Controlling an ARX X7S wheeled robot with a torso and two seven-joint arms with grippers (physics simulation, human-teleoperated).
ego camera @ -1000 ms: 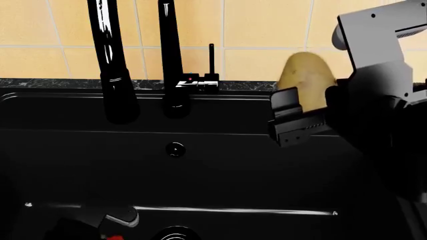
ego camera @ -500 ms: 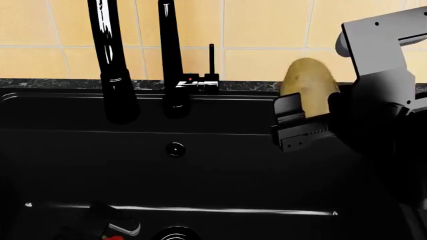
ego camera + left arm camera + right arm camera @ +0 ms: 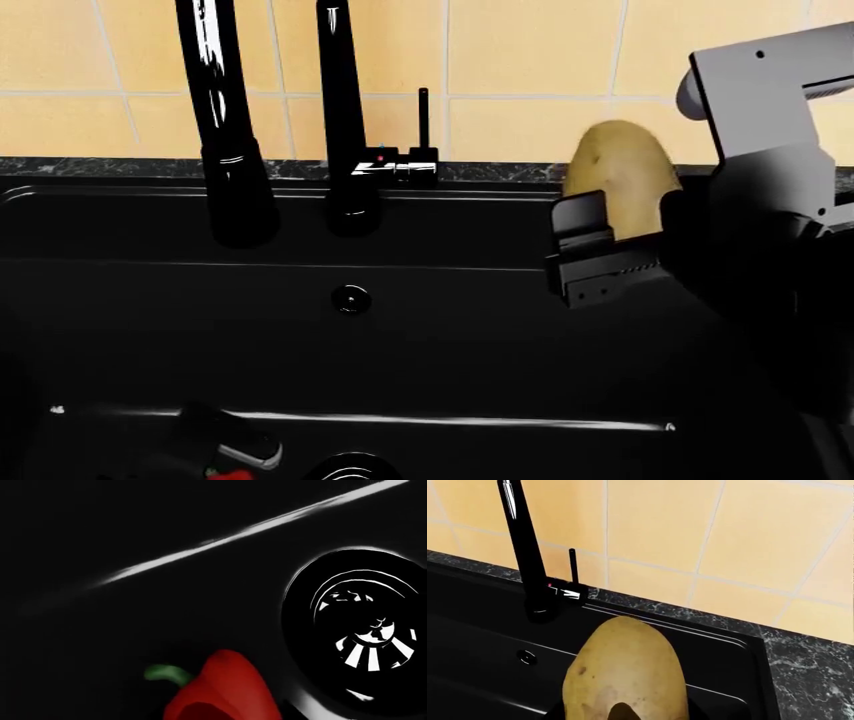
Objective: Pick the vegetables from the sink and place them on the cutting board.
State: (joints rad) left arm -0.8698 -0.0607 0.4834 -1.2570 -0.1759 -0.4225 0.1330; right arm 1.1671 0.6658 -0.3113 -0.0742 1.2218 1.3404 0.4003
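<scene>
Slightly lower and farther right than a second ago, the right tool [image 3: 617, 250] stays clamped on the potato [image 3: 621, 175], holding it upright in the air above the sink [image 3: 441, 340]. Seen from the head camera, the potato stands against the yellow wall tiles [image 3: 534, 50], clear of the black faucet [image 3: 342, 120], with the overflow hole [image 3: 350, 298] below and to its left. At the bottom edge, the left tool [image 3: 227, 450] sits low in the basin with a sliver of red beside it; whether its fingers are apart or together cannot be told.

Left wrist view: the red bell pepper [image 3: 223, 690], green stem showing, lies on the sink floor just beside the round drain [image 3: 363, 640].

Right wrist view: the potato [image 3: 626, 675] fills the foreground above the sink's rear rim and the speckled desk [image 3: 807, 665]. No cutting board appears in any view.
</scene>
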